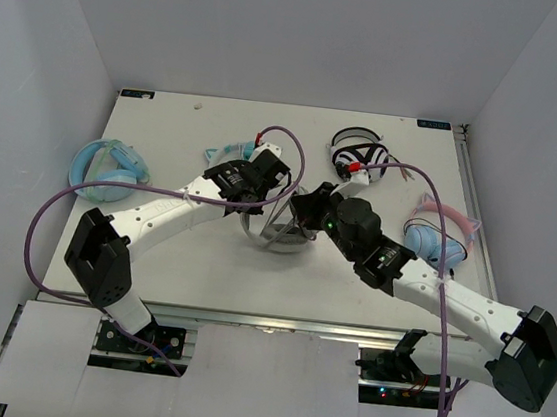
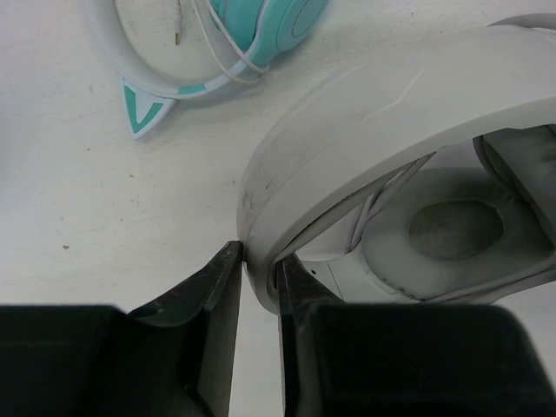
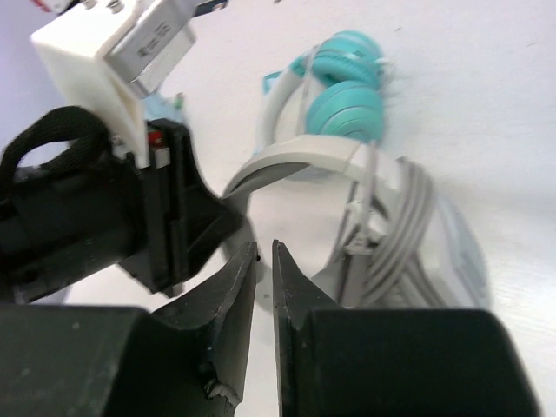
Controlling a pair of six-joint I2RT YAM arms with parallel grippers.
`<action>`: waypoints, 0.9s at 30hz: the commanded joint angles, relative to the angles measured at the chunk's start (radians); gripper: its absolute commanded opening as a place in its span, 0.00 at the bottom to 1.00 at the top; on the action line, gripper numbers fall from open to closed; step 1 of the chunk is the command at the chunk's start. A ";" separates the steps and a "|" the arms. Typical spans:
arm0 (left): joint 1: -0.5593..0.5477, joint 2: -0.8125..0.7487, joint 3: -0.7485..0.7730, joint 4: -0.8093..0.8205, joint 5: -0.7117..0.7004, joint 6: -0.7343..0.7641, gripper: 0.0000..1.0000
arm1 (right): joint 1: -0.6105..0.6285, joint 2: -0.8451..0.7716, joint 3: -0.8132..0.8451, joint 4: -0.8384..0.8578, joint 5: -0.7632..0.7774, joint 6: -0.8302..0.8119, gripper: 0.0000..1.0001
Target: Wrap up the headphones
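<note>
Left gripper is seen clamped on the grey-white headband of the headphones, with the band edge pinched between both fingers. That contact is shown in both wrist views. An oval padded cup is seen in the left one just behind the band.

Right gripper is nearly closed, with a narrow slit left between the jaws. Nothing is seen in the slit, so a grip on anything cannot be confirmed.

In the right wrist view the grey cable is shown, wound in several turns around the headphones just beyond the right fingertips.

In the top view the headphones are placed at table centre between the two grippers and are largely covered by them. Teal cat-ear headphones lie just beyond, apart from the grey set.

Farther back are black-and-white striped headphones. Pale blue headphones lie at the left edge and pink-and-blue headphones at the right edge.

The table is white with small marks. It is enclosed on three sides by plain light-grey walls.
</note>
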 commanded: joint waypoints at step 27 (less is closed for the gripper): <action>-0.002 -0.106 -0.025 0.097 -0.010 -0.002 0.00 | -0.007 0.268 0.252 -0.177 0.219 -0.235 0.22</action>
